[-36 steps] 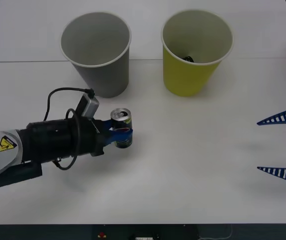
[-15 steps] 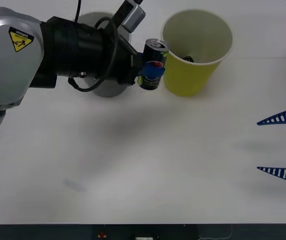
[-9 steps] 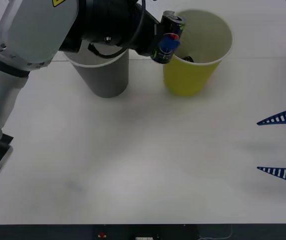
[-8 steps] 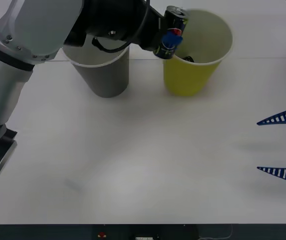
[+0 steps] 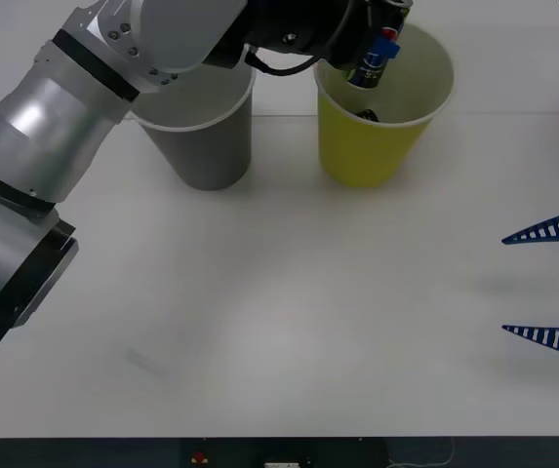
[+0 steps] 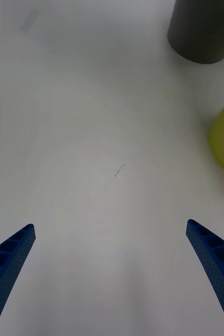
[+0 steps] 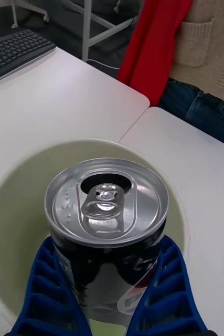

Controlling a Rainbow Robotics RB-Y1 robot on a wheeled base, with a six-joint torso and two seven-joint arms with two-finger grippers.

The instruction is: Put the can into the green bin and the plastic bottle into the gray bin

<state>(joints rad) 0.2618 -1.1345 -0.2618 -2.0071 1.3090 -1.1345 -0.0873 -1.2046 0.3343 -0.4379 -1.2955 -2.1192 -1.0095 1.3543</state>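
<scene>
Can (image 5: 375, 60) now over green bin (image 5: 372, 146)

There is one can (image 5: 376, 60), dark-bodied with a silver top and pull tab. There are two cup-shaped bins: one green bin (image 5: 377, 136) and one gray bin (image 5: 206, 146), standing on one white bench (image 5: 289, 312). Two grippers are counted as well: one left gripper (image 5: 377, 54), its jaws closed around the can, and one right gripper (image 5: 549, 285), its two blue jaws spread apart
</scene>
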